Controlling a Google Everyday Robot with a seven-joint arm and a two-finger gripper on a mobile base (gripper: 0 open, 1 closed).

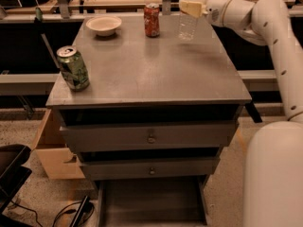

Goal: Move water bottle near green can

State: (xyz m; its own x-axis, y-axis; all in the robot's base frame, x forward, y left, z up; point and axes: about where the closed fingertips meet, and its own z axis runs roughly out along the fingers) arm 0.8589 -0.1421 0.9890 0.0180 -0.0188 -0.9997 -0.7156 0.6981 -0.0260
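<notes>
Nothing here can be read. The green can (73, 68), at the front left corner of the worktop (156, 74), carries a green-and-white pattern, but its lettering is too blurred to make out. At the back, the red can (152, 20) shows pale marks on its side, and no word or brand comes through. The water bottle (188, 26) at the back right has a clear label band with no legible print. The gripper (191, 7) is over that back right area, clasped round the bottle's upper part, and its pale fingers (188, 7) bear no readable marking.
</notes>
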